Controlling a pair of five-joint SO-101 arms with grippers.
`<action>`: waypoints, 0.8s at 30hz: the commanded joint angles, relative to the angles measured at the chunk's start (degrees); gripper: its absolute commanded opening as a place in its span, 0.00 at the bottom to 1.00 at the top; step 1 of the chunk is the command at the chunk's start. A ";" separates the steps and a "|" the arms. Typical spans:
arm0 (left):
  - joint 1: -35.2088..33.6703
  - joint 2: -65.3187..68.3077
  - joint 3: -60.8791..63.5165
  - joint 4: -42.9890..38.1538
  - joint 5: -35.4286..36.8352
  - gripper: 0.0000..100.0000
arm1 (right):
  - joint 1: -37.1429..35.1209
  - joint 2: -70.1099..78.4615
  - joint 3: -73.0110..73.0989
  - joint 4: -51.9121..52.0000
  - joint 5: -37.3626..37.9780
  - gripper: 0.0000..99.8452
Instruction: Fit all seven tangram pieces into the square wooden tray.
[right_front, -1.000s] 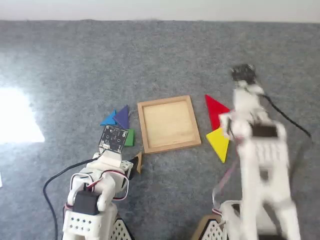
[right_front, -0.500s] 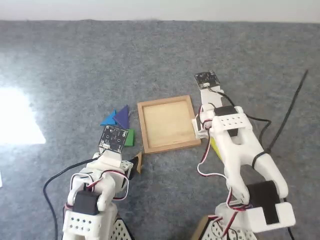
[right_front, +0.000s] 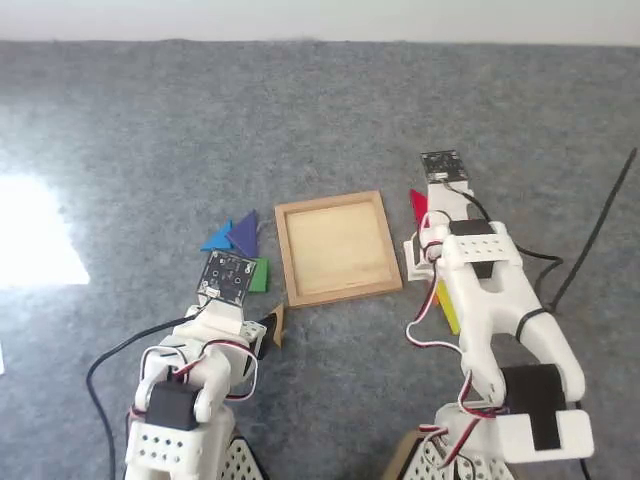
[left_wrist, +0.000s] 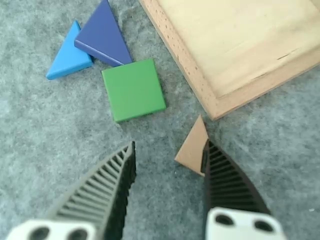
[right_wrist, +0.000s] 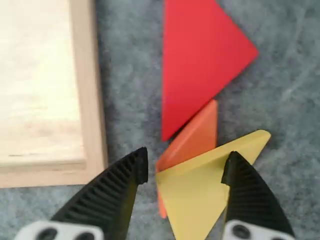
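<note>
Grey felt-like table (right_front: 150, 120). At its centre sits the square pale-wood tray (right_front: 283, 256), with every piece outside it. At the tray's nine o'clock lie a light blue triangle (left_wrist: 69, 55), a dark blue triangle (left_wrist: 102, 36) and a green square (left_wrist: 133, 89). At seven o'clock a tan triangle (left_wrist: 192, 147) lies beside one finger of the part-open left gripper (left_wrist: 168, 146). At three o'clock are a red triangle (right_wrist: 200, 55) and a yellow triangle (right_wrist: 200, 187). The right wrist view brings out an orange piece (right_wrist: 192, 137) between them, possibly a parallelogram. The right gripper (right_wrist: 187, 152) hangs above, fingers spread.

7 pieces (left_wrist: 133, 89) — 1 tray (right_front: 345, 292) — 2 arms (right_front: 495, 290)
</note>
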 joint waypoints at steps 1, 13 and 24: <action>0.26 -1.23 -0.31 0.26 -0.79 0.21 | 1.71 -0.13 0.26 -0.57 -0.62 0.25; 0.26 -1.23 -0.31 0.26 -0.79 0.21 | 5.76 0.31 2.02 1.36 0.70 0.25; 0.26 -1.23 -0.31 0.26 -0.79 0.21 | 6.37 0.31 2.46 1.45 0.97 0.08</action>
